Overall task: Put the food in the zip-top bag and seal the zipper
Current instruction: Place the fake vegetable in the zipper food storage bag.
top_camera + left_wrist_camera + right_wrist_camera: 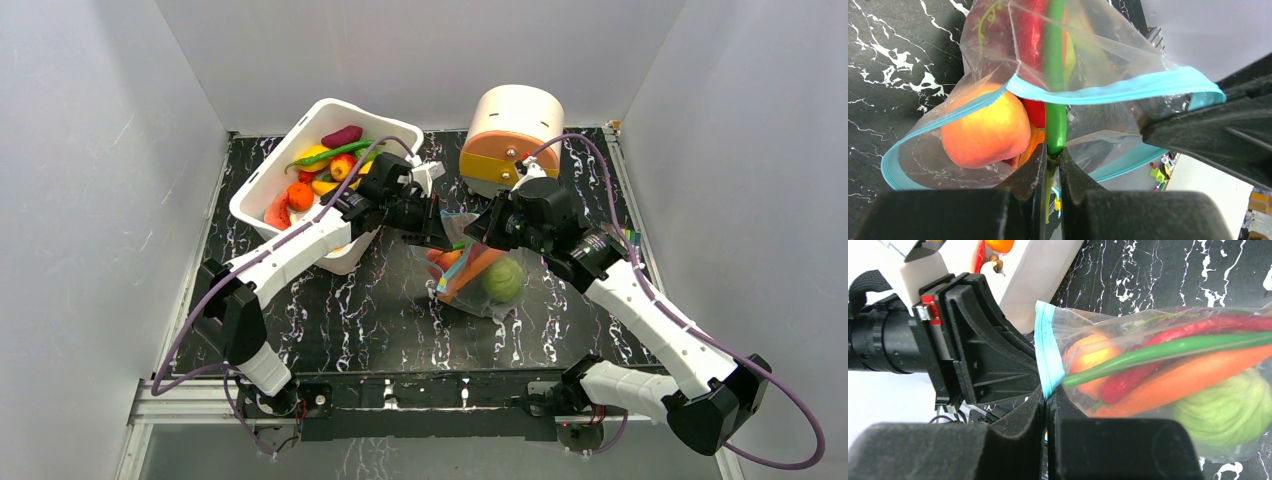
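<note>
The zip-top bag (pixel 462 283) lies mid-table holding a green cabbage (pixel 503 280) and an orange carrot (pixel 470 265). My left gripper (pixel 1052 150) is shut on the stem of a long green pepper (pixel 1054 75), which reaches in through the bag's open mouth. A peach (pixel 985 125) and a red pepper (pixel 1030 40) lie just inside. My right gripper (pixel 1046 390) is shut on the blue-teal zipper (pixel 1045 345) at the mouth's edge and holds it up. Both grippers (pixel 440 238) (pixel 475 235) meet at the bag's far end.
A white bin (pixel 262 190) at the back left holds several more toy vegetables, and the left arm passes in front of it. A beige and orange round container (pixel 510 130) stands at the back, just behind the right wrist. Grey walls enclose the black marbled table (pixel 340 310).
</note>
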Robot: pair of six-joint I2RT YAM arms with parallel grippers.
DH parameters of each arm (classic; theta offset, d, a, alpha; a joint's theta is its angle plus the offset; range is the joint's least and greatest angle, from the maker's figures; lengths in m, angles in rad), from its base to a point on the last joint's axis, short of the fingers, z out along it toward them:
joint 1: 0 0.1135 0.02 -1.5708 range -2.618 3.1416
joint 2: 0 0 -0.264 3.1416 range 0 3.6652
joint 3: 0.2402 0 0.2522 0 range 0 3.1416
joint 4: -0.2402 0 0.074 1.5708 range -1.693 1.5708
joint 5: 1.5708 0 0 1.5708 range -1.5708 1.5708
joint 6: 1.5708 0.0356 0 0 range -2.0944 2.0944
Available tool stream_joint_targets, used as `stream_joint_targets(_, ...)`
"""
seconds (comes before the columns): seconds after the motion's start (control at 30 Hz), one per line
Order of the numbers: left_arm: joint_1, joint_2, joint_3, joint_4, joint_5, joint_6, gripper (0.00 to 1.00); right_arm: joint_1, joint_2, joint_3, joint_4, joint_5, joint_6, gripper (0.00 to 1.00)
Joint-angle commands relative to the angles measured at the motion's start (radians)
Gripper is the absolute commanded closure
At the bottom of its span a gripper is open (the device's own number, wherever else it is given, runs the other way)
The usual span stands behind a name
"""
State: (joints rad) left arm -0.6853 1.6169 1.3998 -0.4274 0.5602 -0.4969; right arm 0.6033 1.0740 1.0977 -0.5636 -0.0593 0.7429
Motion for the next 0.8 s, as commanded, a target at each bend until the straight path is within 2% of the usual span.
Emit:
stream_joint_targets(0.0, -0.014, -0.004, -0.027, 0.086, -0.044, -0.030, 1.00, 0.018, -0.033, 0.025, 0.156, -0.057, 0.025, 1.00)
stream_joint_targets(0.3, -0.028, 0.006, -0.044, 0.144, -0.063, -0.056, 1.00, 0.032, -0.027, 0.022, 0.174, -0.080, 0.035, 1.00)
stream_joint_targets(0.43, -0.039, -0.008, 0.001, 0.068, -0.102, -0.071, 1.00, 0.045, -0.013, 0.025, 0.174, -0.090, 0.012, 1.00)
stream_joint_targets(0.53, -0.040, -0.009, -0.032, 0.156, -0.057, -0.119, 1.00, 0.063, -0.003, 0.027, 0.199, -0.100, 0.018, 1.00)
stream_joint_targets(0.63, -0.052, 0.003, -0.101, 0.236, -0.075, -0.127, 1.00, 0.085, 0.004, 0.040, 0.201, -0.092, 0.019, 1.00)
stream_joint_targets(0.77, -0.064, 0.009, -0.124, 0.236, -0.133, -0.110, 1.00, 0.101, -0.004, 0.040, 0.205, -0.082, 0.028, 1.00)
